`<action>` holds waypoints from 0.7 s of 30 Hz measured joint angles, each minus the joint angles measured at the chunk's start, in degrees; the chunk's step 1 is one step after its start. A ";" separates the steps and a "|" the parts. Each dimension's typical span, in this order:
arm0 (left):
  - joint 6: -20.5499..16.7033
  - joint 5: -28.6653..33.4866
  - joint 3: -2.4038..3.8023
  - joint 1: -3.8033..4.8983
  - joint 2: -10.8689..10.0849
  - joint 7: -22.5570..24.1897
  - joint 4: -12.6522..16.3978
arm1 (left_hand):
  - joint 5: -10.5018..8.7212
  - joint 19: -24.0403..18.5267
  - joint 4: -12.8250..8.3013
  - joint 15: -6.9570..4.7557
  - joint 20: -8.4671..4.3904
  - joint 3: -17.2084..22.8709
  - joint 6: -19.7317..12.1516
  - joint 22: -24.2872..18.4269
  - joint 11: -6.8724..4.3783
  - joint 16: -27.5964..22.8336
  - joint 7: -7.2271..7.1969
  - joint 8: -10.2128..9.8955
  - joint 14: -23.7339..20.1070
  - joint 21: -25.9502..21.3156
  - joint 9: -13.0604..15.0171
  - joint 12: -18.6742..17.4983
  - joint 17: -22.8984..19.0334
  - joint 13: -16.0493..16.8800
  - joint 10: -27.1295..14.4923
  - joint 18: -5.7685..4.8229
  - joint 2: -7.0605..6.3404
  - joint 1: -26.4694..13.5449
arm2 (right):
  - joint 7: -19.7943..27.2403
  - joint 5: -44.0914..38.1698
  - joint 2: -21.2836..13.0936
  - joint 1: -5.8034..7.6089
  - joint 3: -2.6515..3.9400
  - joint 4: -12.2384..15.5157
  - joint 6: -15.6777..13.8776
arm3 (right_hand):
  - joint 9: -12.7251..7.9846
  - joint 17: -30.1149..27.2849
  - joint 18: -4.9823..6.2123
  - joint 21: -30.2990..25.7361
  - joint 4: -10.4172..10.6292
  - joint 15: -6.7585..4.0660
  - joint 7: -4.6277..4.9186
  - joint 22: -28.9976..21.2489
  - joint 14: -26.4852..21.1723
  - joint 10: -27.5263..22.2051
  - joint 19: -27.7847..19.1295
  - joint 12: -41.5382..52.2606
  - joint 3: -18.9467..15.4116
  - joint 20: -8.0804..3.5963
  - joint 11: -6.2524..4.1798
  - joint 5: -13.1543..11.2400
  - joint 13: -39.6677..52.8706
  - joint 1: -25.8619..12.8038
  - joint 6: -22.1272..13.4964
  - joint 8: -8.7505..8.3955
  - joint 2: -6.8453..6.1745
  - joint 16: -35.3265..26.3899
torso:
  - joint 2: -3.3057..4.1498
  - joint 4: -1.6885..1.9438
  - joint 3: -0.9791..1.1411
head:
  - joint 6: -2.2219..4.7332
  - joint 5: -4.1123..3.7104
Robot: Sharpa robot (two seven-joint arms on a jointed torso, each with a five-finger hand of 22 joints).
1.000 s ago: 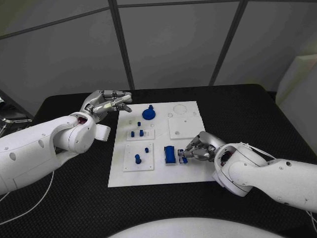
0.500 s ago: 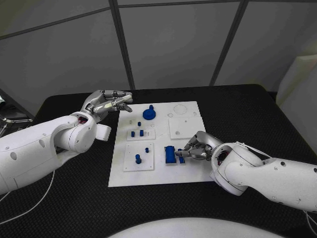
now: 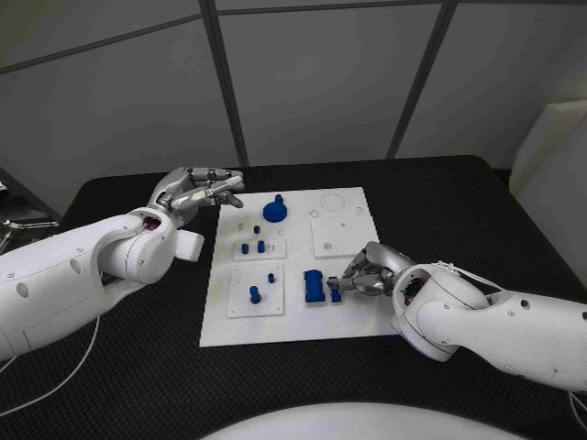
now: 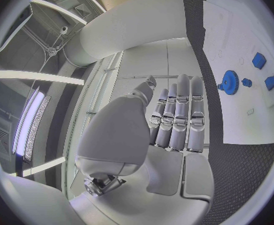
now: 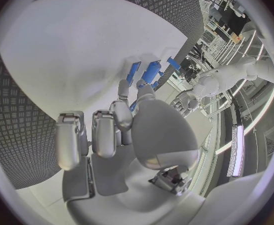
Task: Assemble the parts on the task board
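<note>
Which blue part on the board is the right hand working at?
The small blue part at the right hand fingertips, beside the taller blue block; the other parts lie farther away on the board.

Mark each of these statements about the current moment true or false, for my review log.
1. The right silver hand has its fingers at the small blue parts on the near right of the white task board. True.
2. The left silver hand grips the round blue gear-shaped part. False: it holds nothing and sits off the board's far left corner, over the black table.
3. The gear-shaped part stands at the far end of the board. True.
4. The task board hangs over the table's edge. False: it lies wholly on the table.
</note>
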 measured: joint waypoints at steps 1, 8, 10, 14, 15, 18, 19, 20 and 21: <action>0.01 0.00 0.00 0.00 0.00 0.00 0.00 | 0.00 0.00 0.00 0.00 0.00 0.00 0.00 0.00 0.00 0.00 0.00 0.00 0.00 0.00 0.00 0.00 0.00 0.00 0.00 0.00 0.00 0.00 | -0.11 -0.22 -0.06 0.00 0.00 0.05 0.02 | 0.11 0.00 0.00 0.00 0.00 0.00 -0.09 0.00 0.00 0.00 0.00 0.00 0.00 0.00 0.00 0.00 0.02 0.00 0.09 0.00 0.00 0.00 | -0.01 -0.01 0.00 | 0.00 -0.01; 0.05 0.00 0.00 0.00 0.01 -0.02 -0.02 | 0.00 0.00 0.00 0.00 0.00 0.00 0.00 0.00 0.00 0.00 0.00 0.00 0.00 0.00 0.00 0.00 -0.03 0.00 0.00 0.00 0.00 0.00 | -0.78 -1.85 -0.27 0.00 0.00 0.41 0.07 | 0.33 0.00 0.00 0.00 0.00 0.00 -0.30 0.00 0.00 0.00 0.00 -0.08 0.00 0.00 0.00 0.00 0.16 0.32 0.30 0.00 -0.32 0.00 | -0.01 -0.03 0.01 | 0.04 -0.14; 0.05 0.00 0.00 0.00 0.01 -0.02 -0.02 | 0.00 0.00 0.00 0.00 0.00 0.00 0.00 0.00 0.00 0.00 0.00 0.00 0.00 0.00 0.00 0.00 -0.05 0.00 0.00 0.00 0.00 0.00 | -0.85 -2.19 -0.31 0.00 0.00 0.52 0.07 | 0.44 0.00 -0.01 0.00 0.00 0.00 -0.12 0.00 0.00 0.00 0.00 0.06 0.00 0.00 0.00 0.00 0.16 0.33 0.47 0.00 -0.33 0.00 | -0.01 -0.03 0.00 | 0.04 -0.19; 0.07 0.00 0.00 0.00 0.00 -0.03 -0.02 | 0.00 0.00 0.00 0.00 0.00 0.00 0.00 0.00 0.00 0.00 0.00 0.00 0.00 0.00 0.00 0.00 -0.04 -0.01 0.00 0.00 0.00 0.00 | -0.86 -2.76 -0.34 0.00 -0.01 0.59 0.00 | 0.62 0.00 0.00 0.00 0.29 0.00 -0.12 0.00 0.00 0.00 0.00 0.08 -0.30 0.00 0.00 0.00 0.15 0.47 0.47 0.00 -0.47 0.00 | 0.00 -0.03 -0.01 | 0.08 -0.24; 0.07 0.00 0.00 0.00 0.00 -0.03 -0.02 | 0.00 0.00 0.00 0.00 0.00 0.00 0.00 0.00 0.00 0.00 0.00 0.00 0.00 0.00 0.00 0.00 -0.04 -0.01 0.00 0.00 0.00 0.00 | -0.86 -2.88 -0.34 0.00 -0.01 0.59 0.00 | 0.69 0.00 0.00 0.00 0.16 0.00 -0.12 0.00 0.00 0.00 0.01 0.08 -0.43 -0.01 0.00 0.00 0.15 0.74 0.47 0.00 -0.74 0.00 | 0.00 -0.03 -0.01 | 0.10 -0.24; 0.07 0.00 0.00 0.00 0.00 -0.04 -0.02 | 0.00 0.00 0.00 0.00 0.00 0.00 0.00 0.00 0.00 0.00 0.00 0.00 0.00 0.00 -0.01 0.00 -0.05 -0.01 0.00 0.00 0.00 0.00 | -0.85 -3.27 -0.33 0.00 -0.01 0.47 0.02 | 1.03 0.00 -0.01 0.00 -1.40 -0.33 -0.33 0.00 -0.08 0.00 0.01 0.08 -0.20 -0.41 0.00 -0.30 0.10 3.20 0.68 0.00 -1.65 0.00 | 0.00 -0.02 -0.02 | 0.12 -0.27; 0.08 0.00 0.00 0.00 0.00 -0.04 -0.02 | 0.00 0.00 0.00 0.00 0.00 0.00 0.00 0.01 0.00 0.00 0.00 0.00 0.00 0.00 0.00 0.00 -0.04 -0.01 0.00 0.00 0.00 0.00 | -0.85 -3.44 -0.30 0.00 -0.01 0.38 0.04 | 1.08 0.00 -0.01 0.00 -2.13 -0.41 -0.33 0.00 0.00 -0.13 0.00 0.08 0.04 -0.41 -0.13 -0.67 0.13 4.20 0.68 0.00 -1.77 0.00 | 0.00 -0.02 -0.02 | 0.12 -0.27; 0.08 0.00 0.00 0.00 0.01 -0.04 -0.02 | 0.00 0.00 0.00 0.00 0.00 0.00 0.00 0.00 0.00 0.00 0.00 0.00 0.00 0.00 -0.01 0.00 -0.04 -0.01 0.00 0.00 0.00 0.00 | -0.84 -3.67 -0.23 -0.01 -0.01 0.23 0.07 | 1.15 0.00 0.00 0.00 -2.79 -0.40 -0.33 0.00 0.00 -0.22 0.00 0.08 0.25 -0.41 -0.22 -2.41 0.24 5.02 0.68 0.00 -1.74 0.00 | 0.00 -0.01 -0.02 | 0.12 -0.27; 0.08 0.00 0.00 0.00 0.01 -0.04 -0.02 | 0.00 0.00 0.00 0.00 0.00 0.00 0.00 0.01 0.00 0.00 0.00 0.00 0.00 0.00 -0.01 0.00 -0.04 -0.01 0.00 0.00 0.00 0.00 | -0.84 -3.87 -0.15 -0.01 -0.01 0.09 0.10 | 1.23 0.00 -0.01 0.00 -3.52 -0.39 -0.43 0.00 0.00 -0.21 0.00 0.08 0.49 -0.41 -0.21 -4.42 0.33 5.95 0.79 0.00 -1.67 0.00 | 0.00 0.01 -0.02 | 0.08 -0.27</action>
